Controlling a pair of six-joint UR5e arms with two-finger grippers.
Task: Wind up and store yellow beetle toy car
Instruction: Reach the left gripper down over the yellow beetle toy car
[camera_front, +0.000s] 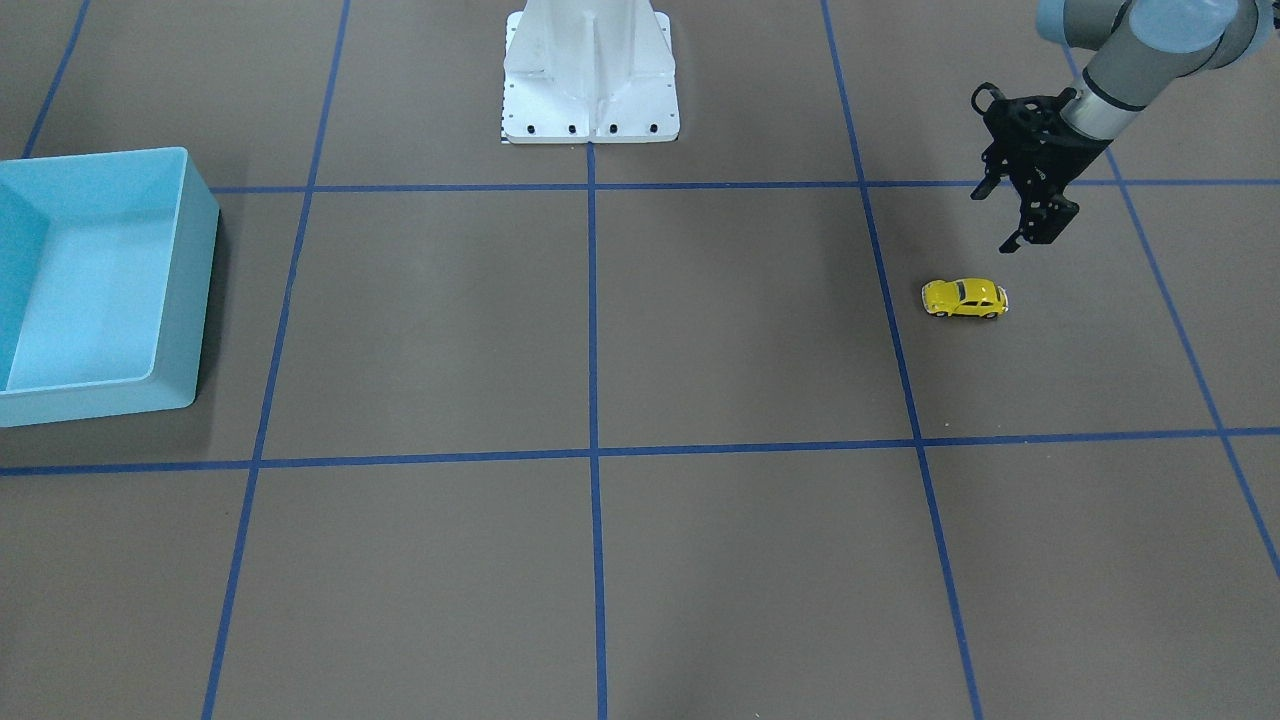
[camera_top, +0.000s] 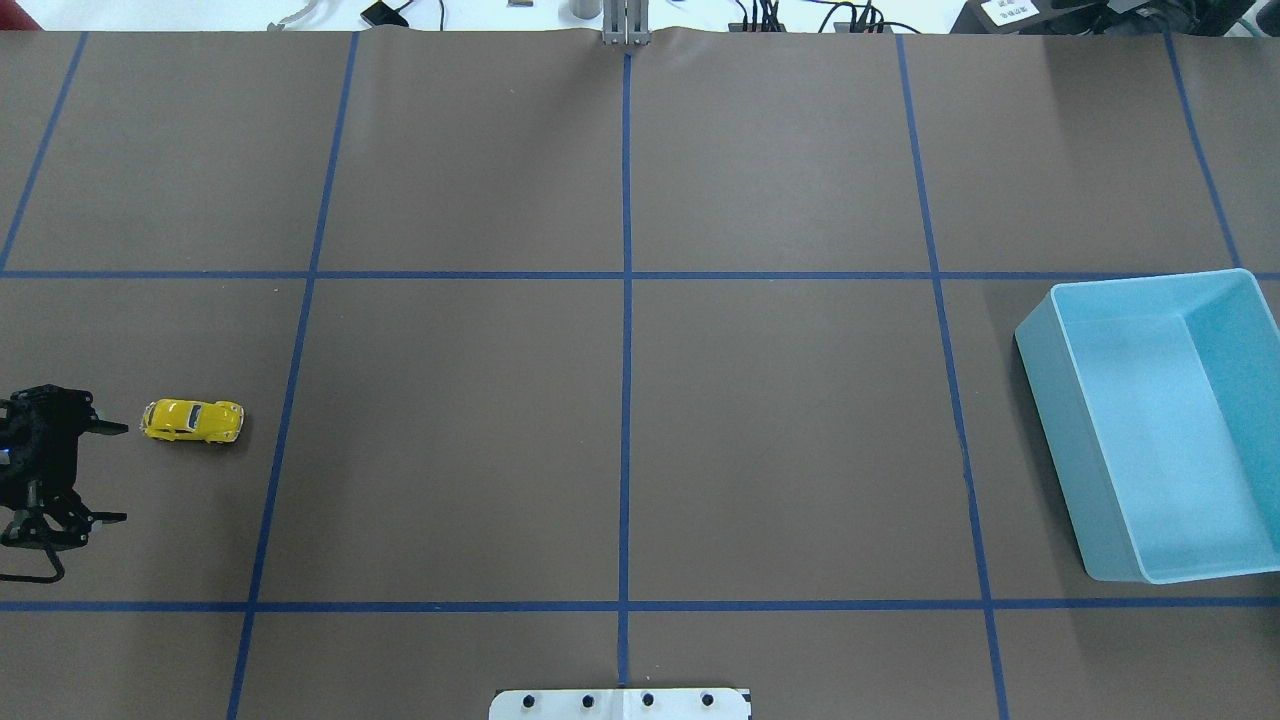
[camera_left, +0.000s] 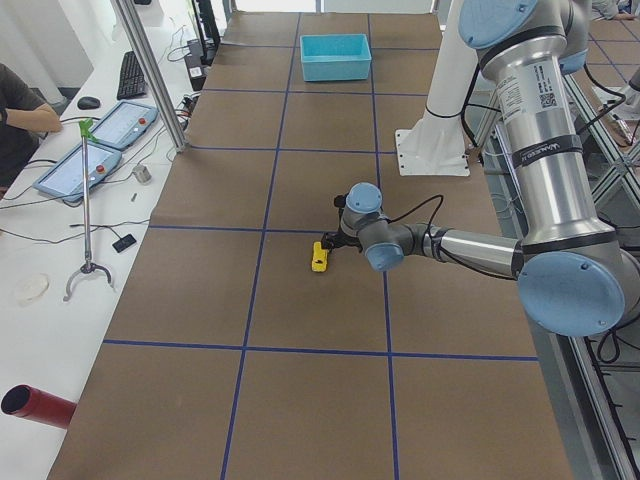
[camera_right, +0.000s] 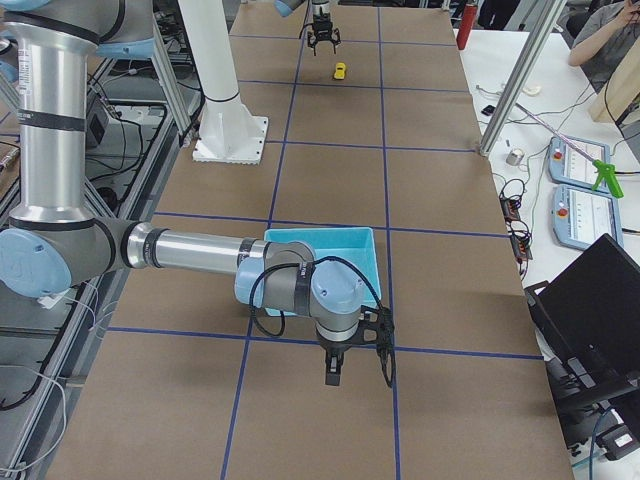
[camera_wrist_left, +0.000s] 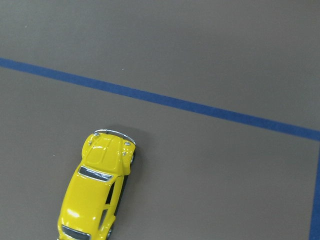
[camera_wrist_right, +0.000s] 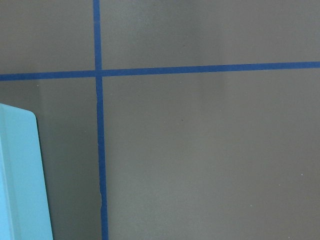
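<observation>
Toy car (camera_front: 965, 298), glossy rounded yellow, matte brown table (camera_front: 740, 330)

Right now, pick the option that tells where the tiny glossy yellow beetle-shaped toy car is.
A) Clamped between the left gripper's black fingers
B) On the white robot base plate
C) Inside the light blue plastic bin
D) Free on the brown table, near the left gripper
D: the yellow beetle toy car stands on its wheels on the brown table, apart from the open left gripper and far from the light blue bin.
</observation>
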